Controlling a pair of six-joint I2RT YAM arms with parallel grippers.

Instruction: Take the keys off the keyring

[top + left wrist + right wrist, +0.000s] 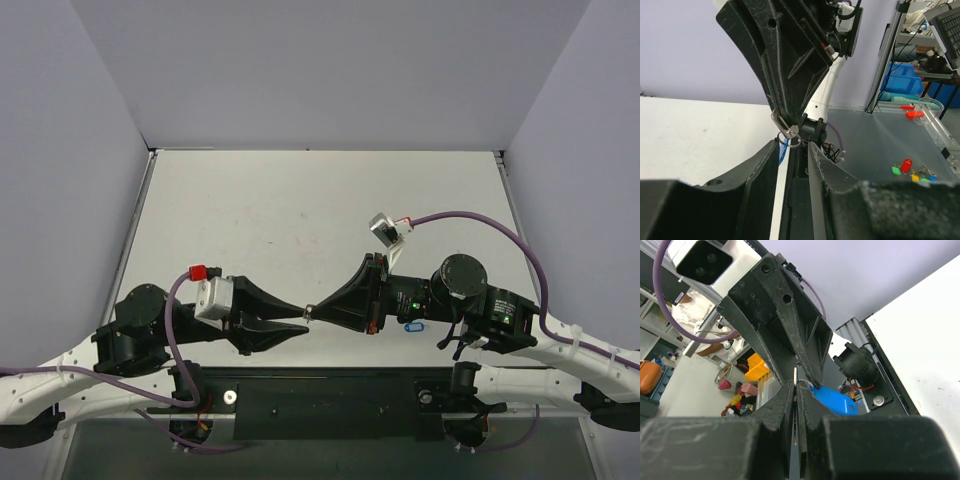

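My right gripper (313,308) (799,386) is shut on the thin metal key (796,376), held edge-on between its tips. The key (781,121) also shows in the left wrist view, under the right gripper's fingers. The keyring (794,136) (809,384) hangs from it, its blue tag (835,400) (783,149) just beyond the tips. My left gripper (305,318) (793,143) meets the right one tip to tip above the table's near edge. Its jaws are apart, with the ring between the tips. From the top view the ring shows between the grippers' tips.
A small blue oval with a white window (412,325) lies under my right arm. The white table (300,210) stretches behind the grippers. Several coloured tags (912,171) lie on the grey surface off the table. A purple cable (480,220) loops over the right arm.
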